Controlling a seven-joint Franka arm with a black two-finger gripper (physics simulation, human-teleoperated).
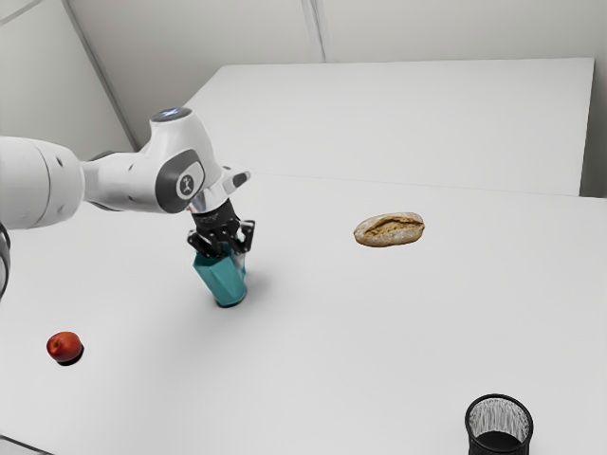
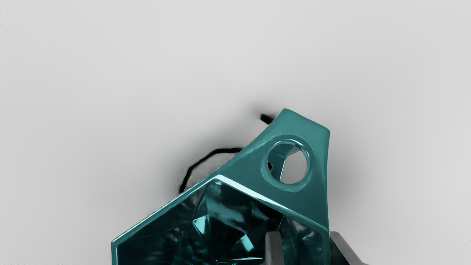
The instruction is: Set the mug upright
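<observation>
The mug point(image 1: 224, 279), well in from the table's point(image 1: 379, 332) lower-left edge in the exterior view, points mouth-up at the gripper point(image 1: 227, 250), axis steep, perhaps leaning; spread or pinching fingers, I cannot tell.

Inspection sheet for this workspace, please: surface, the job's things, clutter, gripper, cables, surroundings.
Surface: plain white tabletop, shadow beside the mug.
Job's things: teal mug, mouth up; I cannot tell whether its base sits level.
Clutter: bread loaf, red fruit and black mesh holder, all apart from the mug.
Gripper: black gripper at the mug's rim, opening or grip not determinable.
Cables: nothing seen.
Surroundings: pale walls with dark seams.
</observation>
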